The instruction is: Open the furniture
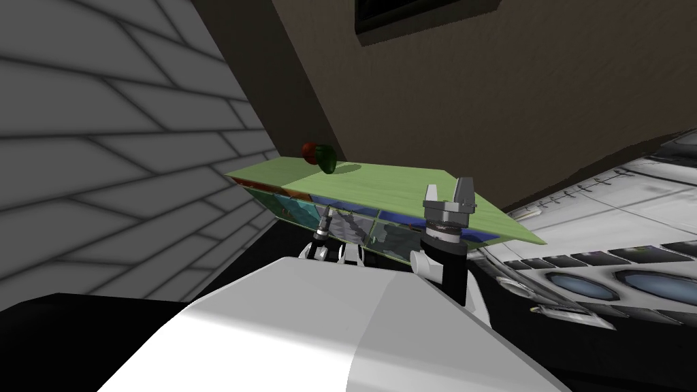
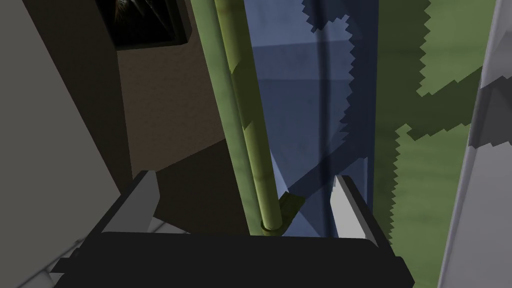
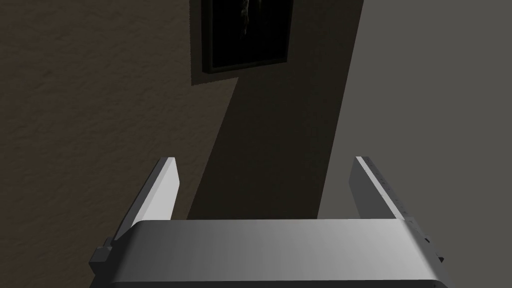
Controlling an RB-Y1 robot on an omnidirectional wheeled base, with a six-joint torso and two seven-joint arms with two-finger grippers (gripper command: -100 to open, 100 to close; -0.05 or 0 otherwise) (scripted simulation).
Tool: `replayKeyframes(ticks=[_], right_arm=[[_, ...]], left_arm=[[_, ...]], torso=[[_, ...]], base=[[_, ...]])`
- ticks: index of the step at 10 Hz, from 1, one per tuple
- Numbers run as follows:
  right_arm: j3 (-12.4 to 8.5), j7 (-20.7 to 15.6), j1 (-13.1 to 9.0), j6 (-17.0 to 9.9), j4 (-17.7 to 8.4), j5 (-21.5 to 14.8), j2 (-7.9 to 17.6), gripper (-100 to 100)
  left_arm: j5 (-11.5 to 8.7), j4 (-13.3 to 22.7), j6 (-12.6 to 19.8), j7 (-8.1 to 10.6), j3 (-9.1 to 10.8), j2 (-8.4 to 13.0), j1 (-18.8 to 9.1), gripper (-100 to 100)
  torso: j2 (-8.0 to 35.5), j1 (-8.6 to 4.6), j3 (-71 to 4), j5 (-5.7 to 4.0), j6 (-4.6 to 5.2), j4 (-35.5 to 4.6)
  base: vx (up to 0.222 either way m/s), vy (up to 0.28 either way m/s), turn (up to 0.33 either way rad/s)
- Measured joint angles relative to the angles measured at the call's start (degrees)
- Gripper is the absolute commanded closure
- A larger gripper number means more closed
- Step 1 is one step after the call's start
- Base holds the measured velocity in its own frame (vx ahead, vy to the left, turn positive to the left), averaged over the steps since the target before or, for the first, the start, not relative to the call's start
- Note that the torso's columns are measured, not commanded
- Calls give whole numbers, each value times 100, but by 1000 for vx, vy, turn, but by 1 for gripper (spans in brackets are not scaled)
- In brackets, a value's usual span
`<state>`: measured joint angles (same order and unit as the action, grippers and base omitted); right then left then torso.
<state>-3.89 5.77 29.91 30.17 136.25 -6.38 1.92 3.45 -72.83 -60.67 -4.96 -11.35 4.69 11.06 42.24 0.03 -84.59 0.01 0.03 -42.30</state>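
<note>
Cabinet (image 1: 395, 187) with a flat green top is standing straight ahead against a brown wall (image 1: 517, 102), its left end reaching toward a grey block-patterned wall (image 1: 102, 136). Its front is showing coloured panels, blue and teal among them.

The left arm is reaching low to that front, near its middle. The left jaws are standing apart around the handle (image 2: 250, 150), a round green bar lying close against a blue panel (image 2: 300, 100). One of the left fingers (image 2: 145, 200) is sitting on the bar's outer side and the other is lying over the blue panel. Neither is pressing the bar, which is passing between them. The bar's end, with its short green mount (image 2: 289, 205), is sitting close to the dark body of the jaws. A green panel (image 2: 440, 175) next to the blue one is carrying jagged shadows.

A red round thing (image 1: 310, 151) and a green round thing (image 1: 328, 158) are sitting side by side, touching, at the far left corner of the cabinet's top.

The right arm is pointing upward in front of the cabinet's right part. The right jaws are standing wide apart, the right fingers (image 3: 162, 192) gripping nothing.

A dark picture frame (image 1: 425, 17) is hanging high on the brown wall. To the right, a white and grey surface with dark ovals (image 1: 612, 272) is lying beside the cabinet; what it is I cannot tell.
</note>
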Motion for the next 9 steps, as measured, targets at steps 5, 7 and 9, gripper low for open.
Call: replayKeyframes(ticks=[5,7,9], right_arm=[[0,0,0,0,0,0,0,0],[0,0,0,0,0,0,0,0],[0,0,0,0,0,0,0,0]], left_arm=[[14,182,-361,-30,-37,33,219,100],[16,163,-322,-49,0,102,205,-100],[15,115,-126,-89,80,150,146,-100]], torso=[[17,-8,10,-4,-3,-6],[10,0,5,-1,-4,0],[7,-2,4,-1,-3,1]], base=[[15,1,-6],[-17,1,65],[-19,2,31]])
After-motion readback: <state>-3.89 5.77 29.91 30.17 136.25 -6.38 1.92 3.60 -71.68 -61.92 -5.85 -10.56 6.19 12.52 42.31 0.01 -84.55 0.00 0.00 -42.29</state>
